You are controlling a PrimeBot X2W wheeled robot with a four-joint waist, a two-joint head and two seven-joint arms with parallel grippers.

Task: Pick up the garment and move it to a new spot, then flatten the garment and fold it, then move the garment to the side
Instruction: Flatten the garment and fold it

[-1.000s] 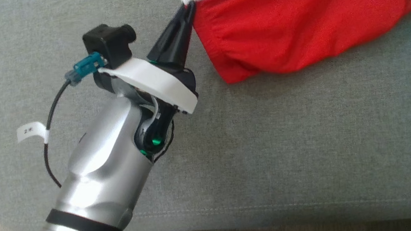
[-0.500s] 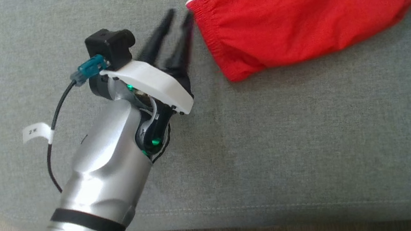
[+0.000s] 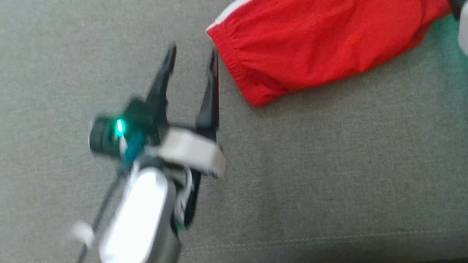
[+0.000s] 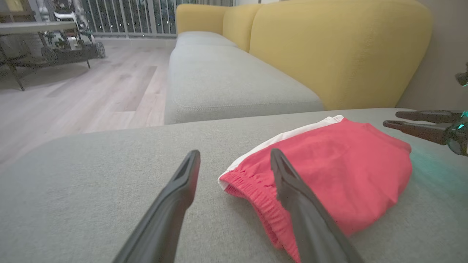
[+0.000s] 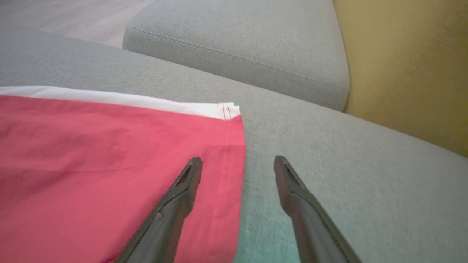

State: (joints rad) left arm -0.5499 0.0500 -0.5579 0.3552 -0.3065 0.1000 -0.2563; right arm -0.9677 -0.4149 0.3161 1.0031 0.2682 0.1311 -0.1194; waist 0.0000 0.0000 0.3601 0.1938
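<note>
Lying on the grey cushion (image 3: 315, 175), the red shorts (image 3: 328, 20) sit between the left gripper (image 3: 193, 51) and the right gripper (image 5: 237, 160). Both are wide open, holding nothing.

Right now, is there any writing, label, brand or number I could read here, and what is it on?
No text can be read.
The white tag beside the left forearm: too blurred to read.
The red garment: no print, brand or number shows on it.
</note>
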